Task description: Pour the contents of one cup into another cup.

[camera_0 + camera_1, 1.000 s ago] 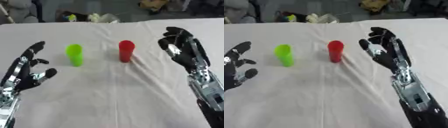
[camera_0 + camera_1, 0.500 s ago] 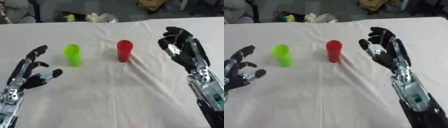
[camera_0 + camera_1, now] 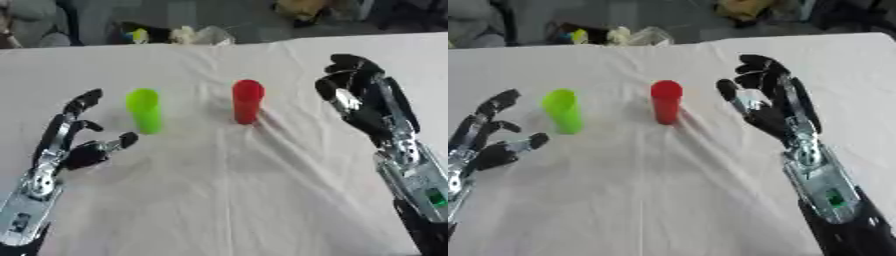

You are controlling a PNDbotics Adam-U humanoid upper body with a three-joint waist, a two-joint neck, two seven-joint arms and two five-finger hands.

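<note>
White cloth, a little wrinkled, covers the tabletop (image 3: pixel 227 200), and right in the middle of it stand the two cups. Red cup (image 3: pixel 248 101) is upright near the centre, green cup (image 3: pixel 144 110) upright to its left and a touch nearer the robot, the two well apart with bare cloth between them. What either one holds cannot be made out from this angle. Out to the right, the right hand (image 3: pixel 360 100) hangs above the cloth beside the red cup, palm turned toward it, fingers spread and only lightly bent, grasping nothing and clear of the cup. Its forearm runs down to the lower right corner. On the other side, the left hand (image 3: pixel 77 139) sits low just beside the green cup, fingers extended upward, thumb reaching out toward the cup's base but not touching; it too is released and holds nothing. Along the far edge, past the cloth, lies dark clutter with a small yellow-green object (image 3: pixel 138 35) among it.
</note>
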